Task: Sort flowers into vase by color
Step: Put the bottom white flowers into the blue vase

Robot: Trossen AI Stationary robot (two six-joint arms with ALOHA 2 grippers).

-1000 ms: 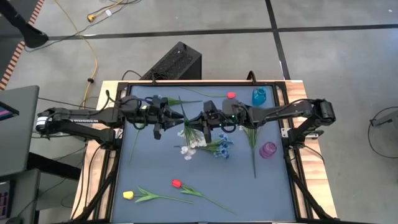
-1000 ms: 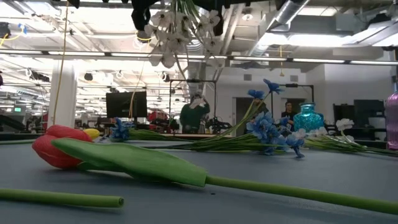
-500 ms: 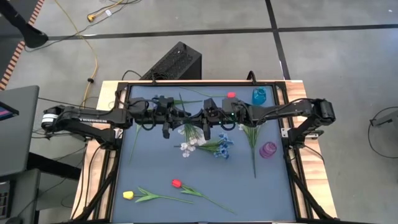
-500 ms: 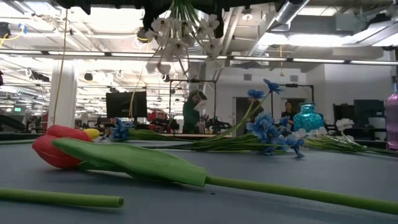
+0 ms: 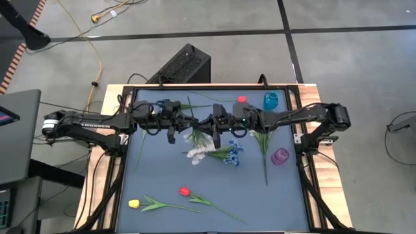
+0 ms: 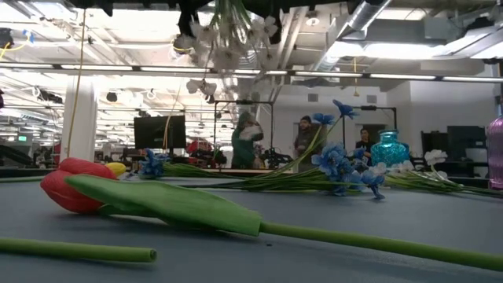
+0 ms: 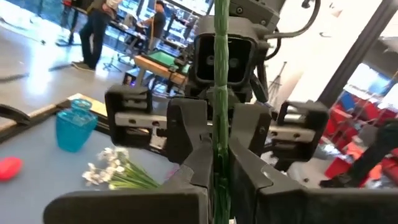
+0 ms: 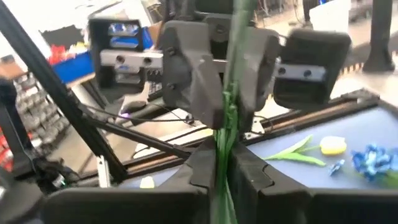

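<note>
A white flower spray (image 6: pixel 226 35) hangs blossoms-down above the table's middle, its green stem upright between both grippers. My left gripper (image 5: pixel 177 128) comes from the left and my right gripper (image 5: pixel 212 129) from the right; they face each other, the left shut on that stem, the right opening around it. Blue flowers (image 5: pixel 233 153) and another white spray (image 7: pixel 115 172) lie flat on the mat. A red bud (image 5: pixel 184 192) and a yellow bud (image 5: pixel 134 203) lie near the near edge. The teal vase (image 5: pixel 270 100) and purple vase (image 5: pixel 280 156) stand upright at the right. My left gripper (image 7: pixel 219 199) pinches the white spray's green stem (image 7: pixel 219 134) between its two fingers, level from the table's left, fingers across the upright stem. My right gripper (image 8: pixel 225 186) is opening around the same stem (image 8: pixel 229 118), level from the right. The spray is lifted clear, blossoms hanging below.
Another red bud (image 5: pixel 242 99) lies by the far edge beside the teal vase. Long green stems (image 5: pixel 264 159) lie left of the purple vase. People move about in the room behind the table (image 6: pixel 250 141). A raised black frame (image 5: pixel 305 162) edges the mat.
My left gripper has moved toward the table's right, closing in on my right gripper and the held stem. The white blossoms have swung slightly. My right gripper has stayed nearly in place.
</note>
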